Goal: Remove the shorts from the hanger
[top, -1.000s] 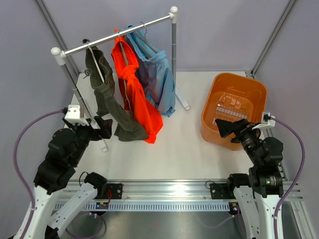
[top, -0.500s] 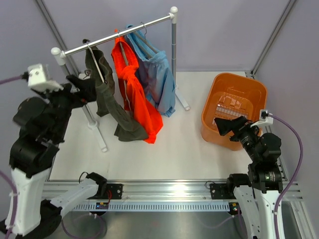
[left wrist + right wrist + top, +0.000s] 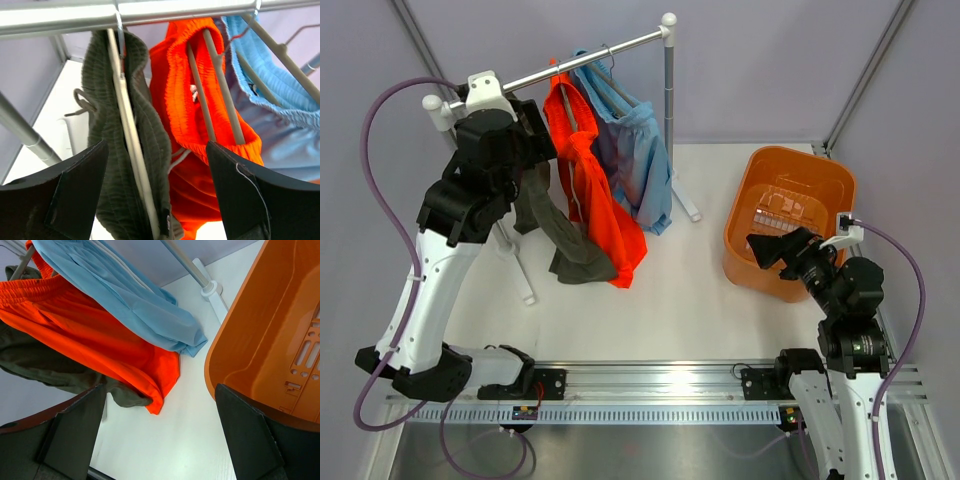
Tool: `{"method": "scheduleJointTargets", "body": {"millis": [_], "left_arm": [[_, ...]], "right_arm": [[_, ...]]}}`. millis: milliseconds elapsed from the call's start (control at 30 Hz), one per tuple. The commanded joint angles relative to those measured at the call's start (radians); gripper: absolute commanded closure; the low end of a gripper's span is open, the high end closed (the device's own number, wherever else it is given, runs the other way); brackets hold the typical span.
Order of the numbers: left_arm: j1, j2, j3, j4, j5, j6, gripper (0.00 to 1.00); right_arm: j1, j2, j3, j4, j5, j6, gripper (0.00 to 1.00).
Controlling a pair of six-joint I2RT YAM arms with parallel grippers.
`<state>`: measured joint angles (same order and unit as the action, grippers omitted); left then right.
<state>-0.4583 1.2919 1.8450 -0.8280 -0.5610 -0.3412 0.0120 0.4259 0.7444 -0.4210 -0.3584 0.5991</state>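
Three shorts hang on hangers from the rack's rail (image 3: 610,48): dark olive-green shorts (image 3: 565,240) at the left, bright orange shorts (image 3: 598,205) in the middle, light blue shorts (image 3: 638,165) at the right. My left gripper (image 3: 536,140) is up at the rail. In the left wrist view the left gripper (image 3: 155,145) is open and straddles the olive shorts (image 3: 102,100) and their hanger bar (image 3: 131,150) without touching them. The orange shorts (image 3: 175,100) are just right of that. My right gripper (image 3: 765,250) hangs open and empty over the table.
An orange basket (image 3: 825,175) stands at the right, close beside the right gripper (image 3: 160,387), and its wall (image 3: 260,340) fills the right of the right wrist view. The rack's posts (image 3: 669,120) and feet (image 3: 688,208) stand on the white table.
My left arm has risen from beside the rack's lower left post up to the rail, over the olive shorts. Its jaws have narrowed a little. The right arm has barely shifted.
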Motion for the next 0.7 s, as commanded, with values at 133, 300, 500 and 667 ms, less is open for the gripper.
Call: {"method": "scheduleJointTargets", "body": {"millis": [133,300,500,667], "left_arm": [[0.016,0.038,0.063,0.064,-0.119,0.03,0.17],[0.085,0.07,0.068,0.061,-0.045,0.011,0.17],[0.128,0.092,0.031,0.104,0.012,0.014,0.18],[0.153,0.121,0.034,0.122,0.055,0.021,0.18]], "right_arm": [[-0.004,-0.015,0.039,-0.053,-0.014,-0.042,0.01],[-0.004,-0.018,0.047,-0.073,0.001,-0.048,0.0],[-0.004,-0.006,0.058,-0.075,0.001,-0.051,0.01],[-0.004,0.001,0.065,-0.087,0.002,-0.061,0.0]]}}
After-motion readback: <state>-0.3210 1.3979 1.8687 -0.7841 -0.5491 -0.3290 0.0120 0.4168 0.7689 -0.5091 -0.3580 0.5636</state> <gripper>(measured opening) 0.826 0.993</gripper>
